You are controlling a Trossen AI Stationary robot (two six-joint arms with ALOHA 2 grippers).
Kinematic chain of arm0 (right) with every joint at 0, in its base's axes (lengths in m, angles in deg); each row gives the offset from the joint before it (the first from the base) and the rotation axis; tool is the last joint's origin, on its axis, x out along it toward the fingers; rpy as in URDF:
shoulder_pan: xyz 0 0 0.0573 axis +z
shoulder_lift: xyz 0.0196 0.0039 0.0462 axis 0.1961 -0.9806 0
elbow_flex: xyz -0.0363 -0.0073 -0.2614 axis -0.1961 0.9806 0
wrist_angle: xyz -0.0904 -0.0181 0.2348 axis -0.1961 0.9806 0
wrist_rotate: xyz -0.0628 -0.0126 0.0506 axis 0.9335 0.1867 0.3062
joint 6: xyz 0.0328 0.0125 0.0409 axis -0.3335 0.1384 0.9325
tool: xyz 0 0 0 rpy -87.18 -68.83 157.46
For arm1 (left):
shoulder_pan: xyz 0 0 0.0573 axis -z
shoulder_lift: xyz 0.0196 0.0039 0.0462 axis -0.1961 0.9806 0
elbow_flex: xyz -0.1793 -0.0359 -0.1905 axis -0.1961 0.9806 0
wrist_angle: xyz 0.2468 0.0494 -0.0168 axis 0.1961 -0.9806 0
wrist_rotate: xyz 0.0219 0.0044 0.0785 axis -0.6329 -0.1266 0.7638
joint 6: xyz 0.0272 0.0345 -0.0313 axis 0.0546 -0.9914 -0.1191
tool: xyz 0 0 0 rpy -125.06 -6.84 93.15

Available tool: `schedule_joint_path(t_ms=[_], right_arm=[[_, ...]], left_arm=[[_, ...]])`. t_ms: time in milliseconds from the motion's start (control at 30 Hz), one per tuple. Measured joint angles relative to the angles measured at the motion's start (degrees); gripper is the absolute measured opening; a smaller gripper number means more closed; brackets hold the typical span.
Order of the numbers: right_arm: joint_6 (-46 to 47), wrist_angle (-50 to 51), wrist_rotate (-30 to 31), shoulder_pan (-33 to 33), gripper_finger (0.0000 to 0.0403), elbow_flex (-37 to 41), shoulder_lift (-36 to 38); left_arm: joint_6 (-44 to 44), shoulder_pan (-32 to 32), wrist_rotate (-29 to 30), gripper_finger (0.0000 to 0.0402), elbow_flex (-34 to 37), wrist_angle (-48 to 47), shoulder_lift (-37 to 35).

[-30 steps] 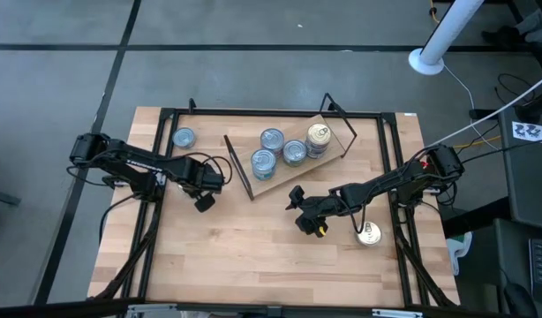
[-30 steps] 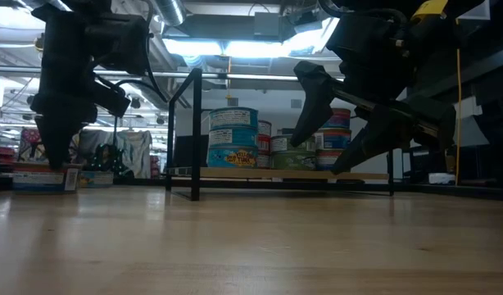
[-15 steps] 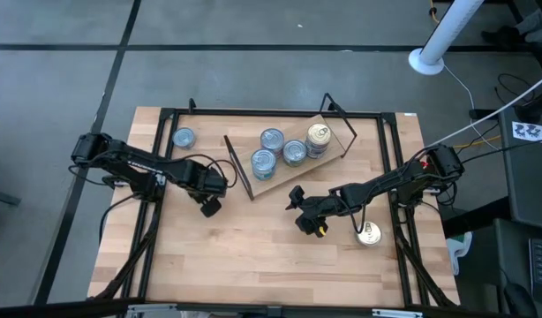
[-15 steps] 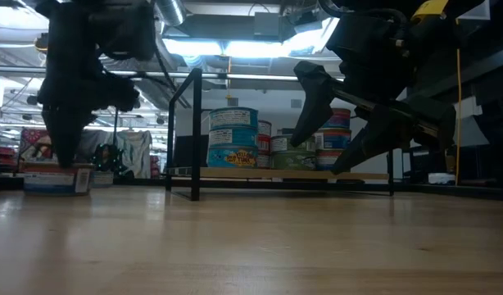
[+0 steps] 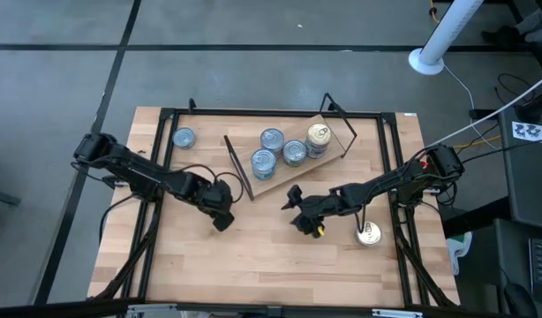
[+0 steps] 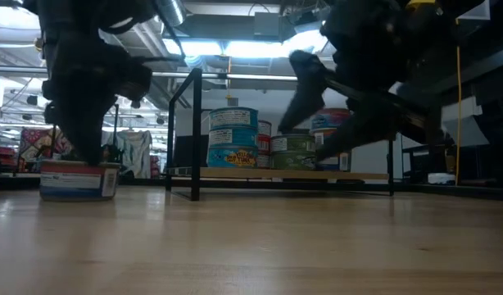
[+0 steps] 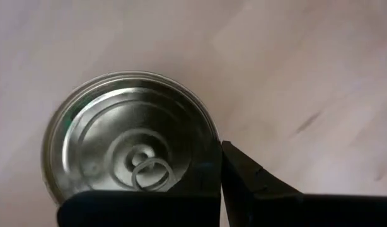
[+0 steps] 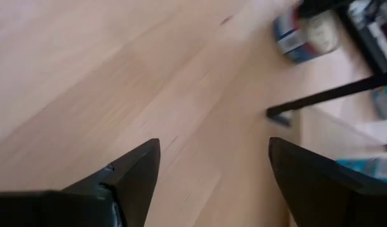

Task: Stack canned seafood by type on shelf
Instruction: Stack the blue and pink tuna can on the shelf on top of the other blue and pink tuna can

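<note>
The table (image 5: 253, 256) was pale wood w/ a smooth, matt top. The shelf (image 5: 337, 134) was the same light wood, w/ thin black wire legs. The tins (image 5: 282, 150) were shiny metal w/ paper labels. One tin lid (image 7: 133, 142) was bright silver metal w/ a pull ring. Both grippers looked like matt black plastic.

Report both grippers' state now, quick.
Left gripper: shut on a short round silvery-topped tin with a pull ring, on the wooden tabletop.
Right gripper: open, holding nothing.
</note>
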Motion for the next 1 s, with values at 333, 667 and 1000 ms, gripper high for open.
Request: schedule_joint_path(t_ms=[333, 667, 1000], right_arm=[[-0.15, -10.2, 0.0, 0.0, 0.0294, -0.02, 0.0], [-0.15, -11.87, -0.02, -0.02, 0.0294, -0.02, 0.0], [0.0, -11.78, -0.02, -0.01, 0.0294, -0.02, 0.0]], left_arm=[[2.25, 3.51, -1.78, 0.0, -0.14, 14.71, 5.96], [4.25, 5.3, -0.87, 0.0, -0.27, 16.2, 8.03], [5.6, 8.47, -0.96, 0.0, 0.04, 21.76, 12.16]])
